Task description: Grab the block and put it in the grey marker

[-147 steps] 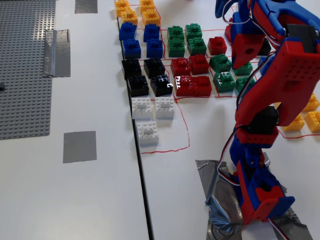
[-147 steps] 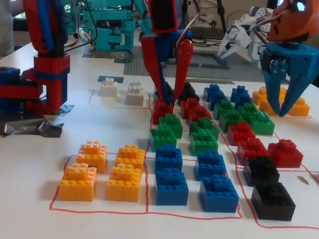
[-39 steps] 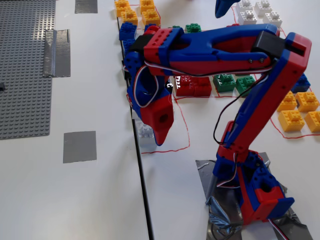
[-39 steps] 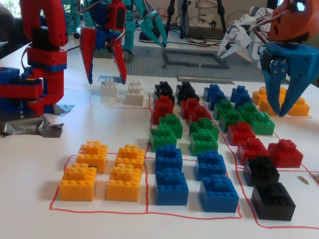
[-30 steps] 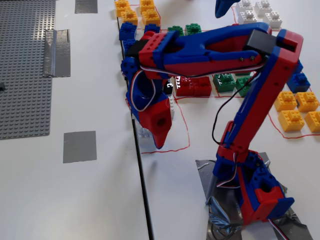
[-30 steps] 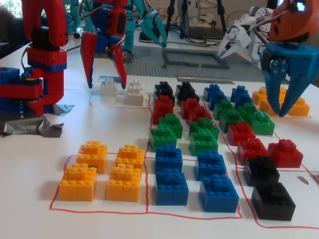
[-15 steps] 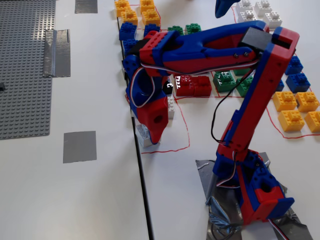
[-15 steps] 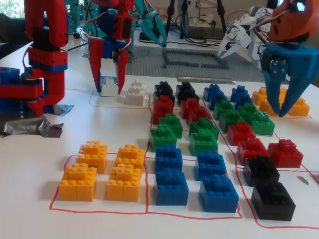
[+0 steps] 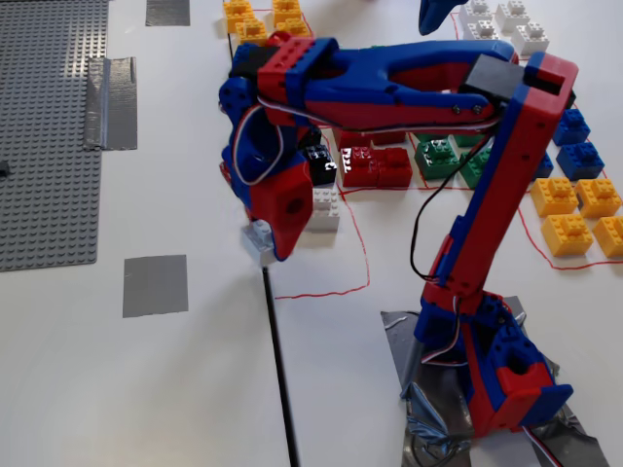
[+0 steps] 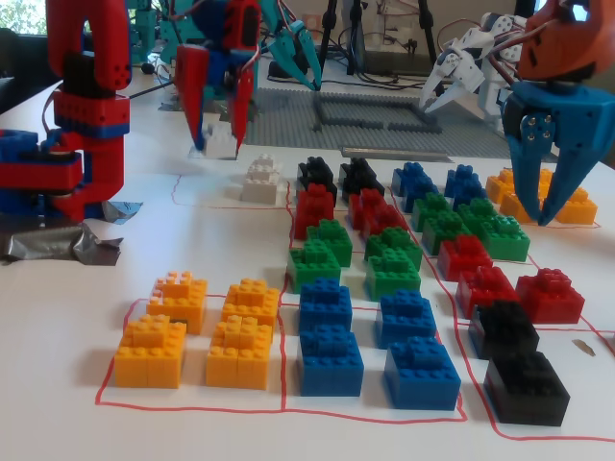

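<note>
My red and blue gripper (image 9: 265, 238) is shut on a small white block (image 9: 257, 236), held at the left edge of the red-outlined area, at the top end of a black line. In another fixed view the red fingers (image 10: 195, 96) clamp the same block (image 10: 221, 141). A second white brick (image 9: 324, 209) rests on the table just right of the gripper; it also shows in the other fixed view (image 10: 259, 181). The grey marker (image 9: 155, 285), a flat dark grey square, lies on the white table down and to the left of the gripper. It is hidden in the other fixed view.
A big studded grey baseplate (image 9: 49, 126) with a silver tape strip (image 9: 110, 102) fills the left. Red (image 9: 375, 167), green, blue and yellow (image 9: 569, 209) bricks lie in red-outlined areas on the right. Another grey patch (image 9: 167, 12) sits at the top. Other arms' grippers (image 10: 543, 144) hang nearby.
</note>
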